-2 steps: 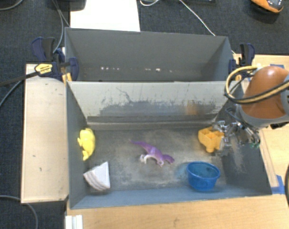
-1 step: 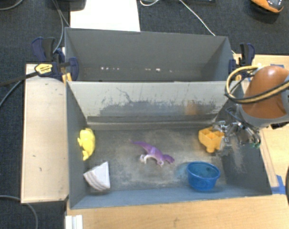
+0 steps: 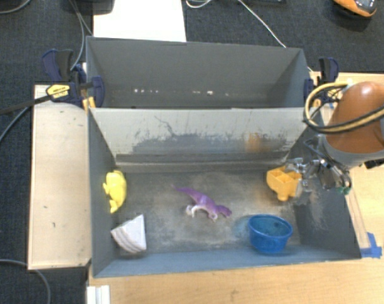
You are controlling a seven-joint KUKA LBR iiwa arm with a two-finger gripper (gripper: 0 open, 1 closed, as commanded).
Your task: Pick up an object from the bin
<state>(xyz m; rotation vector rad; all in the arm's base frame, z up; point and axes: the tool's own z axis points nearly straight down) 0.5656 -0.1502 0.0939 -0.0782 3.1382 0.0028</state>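
Just behind and to the right of the blue bowl (image 3: 270, 233): gripper (image 3: 304, 175), low inside the grey bin (image 3: 192, 132). Hangs close beside an orange-yellow blocky toy (image 3: 281, 182), which lies directly behind the bowl; touching or apart, cannot tell. Open or closed, cannot tell either. Left of the bowl: purple dinosaur (image 3: 206, 204). Farther left: white ridged shell (image 3: 131, 235) and yellow toy (image 3: 115, 190).

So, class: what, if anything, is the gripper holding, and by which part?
It cannot be told: the gripper is at the right side of the orange-yellow toy, but no grip shows.
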